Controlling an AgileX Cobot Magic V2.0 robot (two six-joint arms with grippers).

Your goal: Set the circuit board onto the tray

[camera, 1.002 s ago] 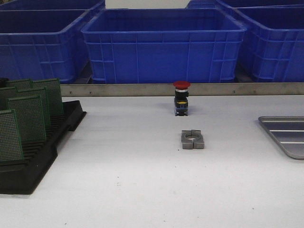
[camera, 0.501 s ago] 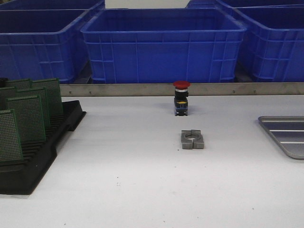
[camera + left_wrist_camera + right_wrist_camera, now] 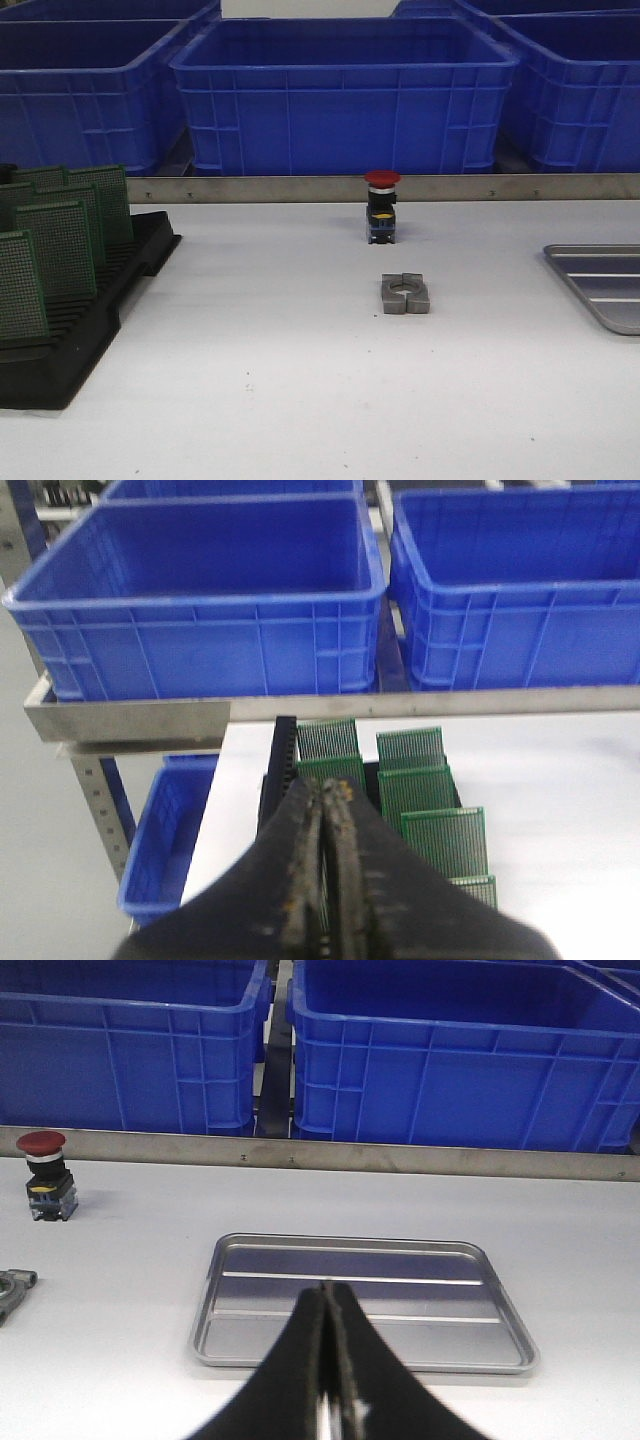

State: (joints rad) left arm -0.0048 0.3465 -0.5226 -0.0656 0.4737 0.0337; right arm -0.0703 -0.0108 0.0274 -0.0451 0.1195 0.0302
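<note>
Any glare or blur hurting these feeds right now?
Right wrist view: soft sheen on the tray, ribs still readable; gripper blurred up close. Left wrist view: slightly soft, boards legible. Front view: even light, faint shadows, tray cropped at the edge.

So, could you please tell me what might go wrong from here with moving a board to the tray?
The circuit boards stand close together in the black rack, so the shut left pincer could knock a neighbour. The red push button and metal clamp block sit between rack and tray, so a low carry might clip them.
</note>
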